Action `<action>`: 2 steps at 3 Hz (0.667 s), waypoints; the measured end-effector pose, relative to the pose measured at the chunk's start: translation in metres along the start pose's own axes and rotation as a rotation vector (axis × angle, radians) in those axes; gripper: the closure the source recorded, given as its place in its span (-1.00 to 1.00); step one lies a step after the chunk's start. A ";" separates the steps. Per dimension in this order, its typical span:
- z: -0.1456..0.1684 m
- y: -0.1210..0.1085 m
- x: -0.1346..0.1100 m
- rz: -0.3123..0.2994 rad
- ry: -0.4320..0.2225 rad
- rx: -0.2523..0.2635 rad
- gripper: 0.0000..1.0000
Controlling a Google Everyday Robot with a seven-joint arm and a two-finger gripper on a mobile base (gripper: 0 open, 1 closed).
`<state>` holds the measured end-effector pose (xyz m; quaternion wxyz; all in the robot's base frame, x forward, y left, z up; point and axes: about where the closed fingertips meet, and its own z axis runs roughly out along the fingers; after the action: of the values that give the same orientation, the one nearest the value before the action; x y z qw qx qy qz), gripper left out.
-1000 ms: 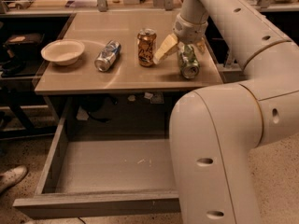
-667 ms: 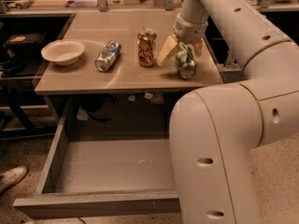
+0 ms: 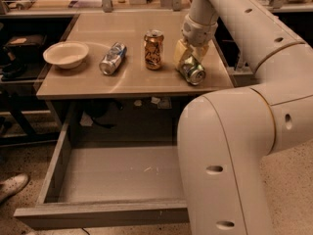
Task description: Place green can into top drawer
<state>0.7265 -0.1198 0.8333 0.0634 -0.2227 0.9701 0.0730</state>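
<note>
The green can (image 3: pixel 192 71) is tilted with its silver top towards the camera, at the right end of the tabletop (image 3: pixel 137 80). My gripper (image 3: pixel 190 58) reaches down from the arm above and is shut on the green can, its pale fingers (image 3: pixel 181 51) on either side of the can's upper body. I cannot tell whether the can still touches the table. The top drawer (image 3: pixel 63 153) is pulled open below the table, with a plain grey interior and nothing in it. Its front panel (image 3: pixel 98 215) is nearest the camera.
An orange-gold can (image 3: pixel 153 49) stands upright left of the gripper. A blue-silver can (image 3: pixel 112 58) lies on its side, and a white bowl (image 3: pixel 66 54) sits at the table's left. My large arm body (image 3: pixel 230 155) covers the drawer's right part. A shoe (image 3: pixel 12 186) is at lower left.
The green can now has the gripper closed on it and has shifted slightly left and towards the camera. The other objects and the drawer have not moved.
</note>
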 end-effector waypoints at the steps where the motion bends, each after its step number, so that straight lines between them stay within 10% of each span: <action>1: 0.000 0.000 0.000 0.000 0.000 0.000 0.78; 2: 0.001 -0.001 -0.007 -0.002 -0.023 0.006 1.00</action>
<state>0.7328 -0.1174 0.8330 0.0753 -0.2225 0.9693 0.0724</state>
